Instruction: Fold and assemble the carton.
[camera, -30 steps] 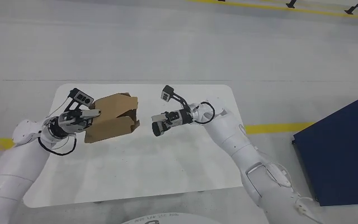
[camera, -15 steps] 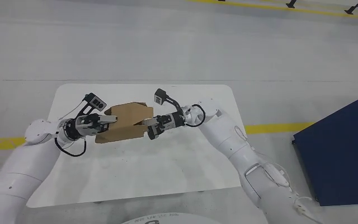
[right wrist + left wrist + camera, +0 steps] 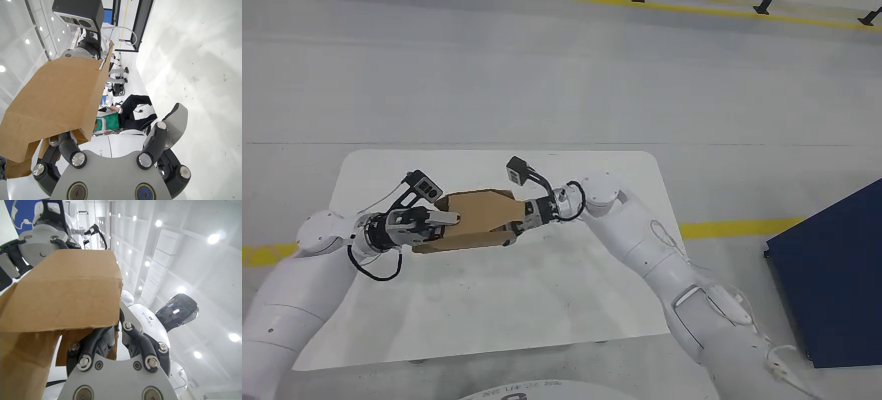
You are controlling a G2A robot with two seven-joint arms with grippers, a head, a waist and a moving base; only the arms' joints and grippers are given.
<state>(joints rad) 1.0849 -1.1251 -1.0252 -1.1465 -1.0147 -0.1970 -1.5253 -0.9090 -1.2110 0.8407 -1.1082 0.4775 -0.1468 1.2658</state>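
- Carton [image 3: 478, 217]: plain brown corrugated board, partly formed. It lay lengthwise from left to right over the far middle of the table [image 3: 542, 300], with a gripper at each end. From above it showed a long flat top panel. The left wrist view showed a crease running across one panel and loose flaps with rough-cut edges hanging at the left end. The right wrist view showed a slit at one far corner and a short flap folded under at the right end. Whether it rested on the table could not be told.
- Left gripper [image 3: 118, 325]: at the carton's left end. Its fingers stood close together, pinching a thin strip of board between them, and the tips were hidden behind the flap.
- Right gripper [image 3: 117, 123]: at the carton's right end, jaws spread wide and gripping nothing. One finger was tucked behind the end panel; the other finger [image 3: 175, 117] stood clear of the board.
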